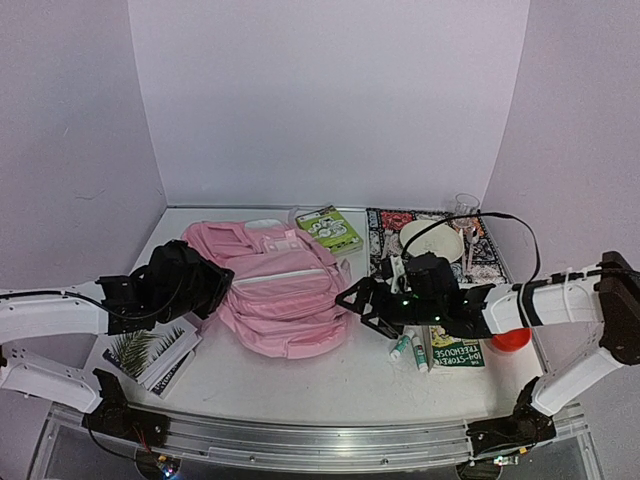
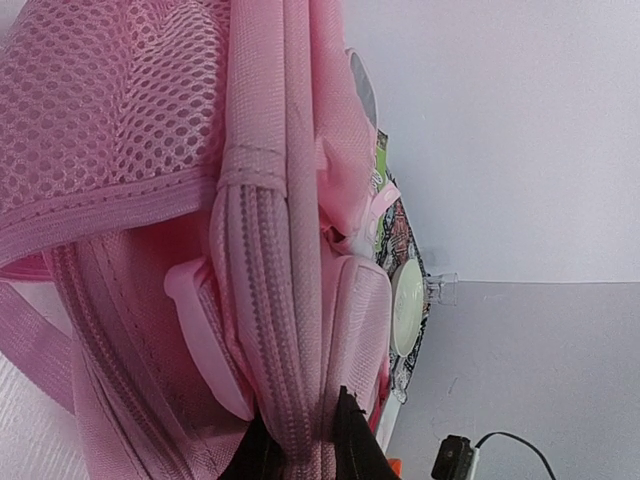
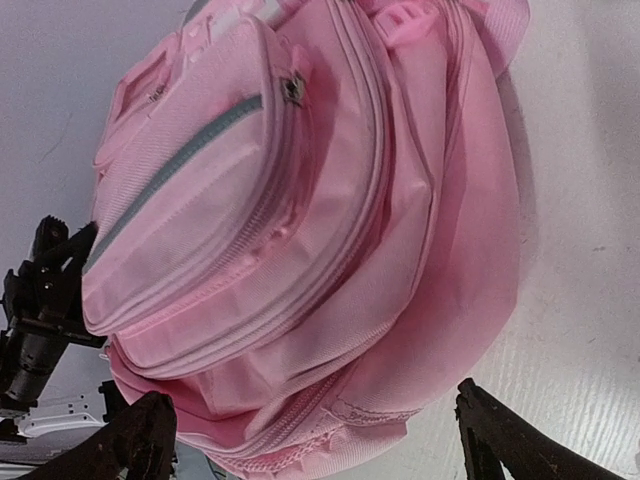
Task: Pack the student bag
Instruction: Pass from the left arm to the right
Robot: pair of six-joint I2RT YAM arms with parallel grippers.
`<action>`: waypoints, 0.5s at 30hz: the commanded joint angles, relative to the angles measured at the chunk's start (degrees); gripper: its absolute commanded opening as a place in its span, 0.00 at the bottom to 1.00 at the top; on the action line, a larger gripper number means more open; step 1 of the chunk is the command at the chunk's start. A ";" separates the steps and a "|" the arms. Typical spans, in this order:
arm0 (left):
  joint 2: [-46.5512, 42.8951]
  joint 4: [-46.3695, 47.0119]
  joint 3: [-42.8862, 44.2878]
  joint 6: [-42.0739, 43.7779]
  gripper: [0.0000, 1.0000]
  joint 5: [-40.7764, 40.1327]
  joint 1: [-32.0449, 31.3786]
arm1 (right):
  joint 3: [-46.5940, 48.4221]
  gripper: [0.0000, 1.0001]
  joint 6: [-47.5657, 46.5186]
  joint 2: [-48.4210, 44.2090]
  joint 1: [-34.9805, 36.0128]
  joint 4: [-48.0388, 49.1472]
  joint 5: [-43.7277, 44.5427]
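Note:
The pink student bag (image 1: pixel 275 285) lies flat in the middle of the table, front pockets up. My left gripper (image 1: pixel 215 285) is at its left edge, shut on a ridge of the bag's zipped seam (image 2: pixel 275 330); the black fingertips (image 2: pixel 358 440) pinch the fabric. My right gripper (image 1: pixel 350 300) is open at the bag's right edge, its fingers spread wide either side of the bag's lower end (image 3: pixel 330 330), not touching it. The left gripper's black body shows in the right wrist view (image 3: pixel 40 300).
A leaf-print notebook (image 1: pixel 155 355) lies at the front left. A green box (image 1: pixel 330 228) sits behind the bag. A patterned mat (image 1: pixel 385 240) holds a white plate (image 1: pixel 432 238) and a glass (image 1: pixel 466 206). A green book (image 1: pixel 455 350), markers (image 1: pixel 405 348) and a red object (image 1: pixel 510 340) lie under the right arm.

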 commanded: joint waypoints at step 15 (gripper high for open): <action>-7.49 12.68 -4.51 -4.35 0.18 1.01 -0.84 | 11.09 0.05 -2.72 7.65 4.22 3.64 -3.23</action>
